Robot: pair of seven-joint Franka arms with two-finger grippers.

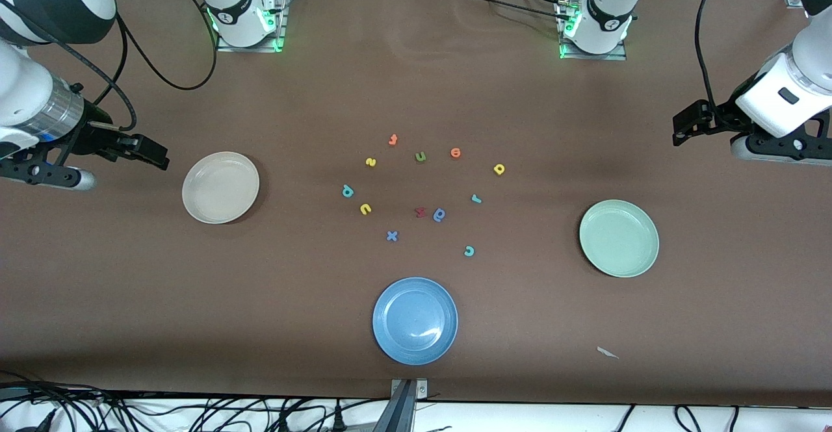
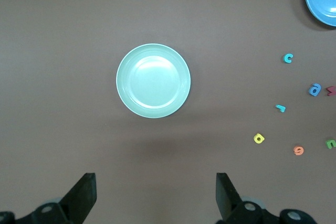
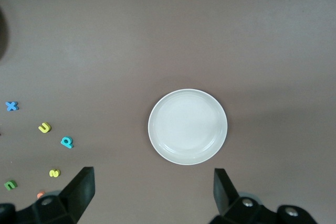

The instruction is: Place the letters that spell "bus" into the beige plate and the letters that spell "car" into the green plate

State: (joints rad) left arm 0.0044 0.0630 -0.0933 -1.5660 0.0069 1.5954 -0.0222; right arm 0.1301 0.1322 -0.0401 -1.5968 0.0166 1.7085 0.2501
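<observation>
Two plates sit empty | right gripper [image 1: 159,156], fingers spread, hovers beside beige plate [image 1: 220,187]; your teal b [image 1: 348,191] lies at its 3 o'clock | left gripper [image 1: 679,130], fingers spread, waits near green plate [image 1: 619,238].

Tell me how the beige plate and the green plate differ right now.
The beige plate is cream; the green plate is pale mint. The beige plate sits toward the right arm's end of the table, the green plate toward the left arm's end, nearer the front camera. Both are round, shallow and hold no letters.
</observation>
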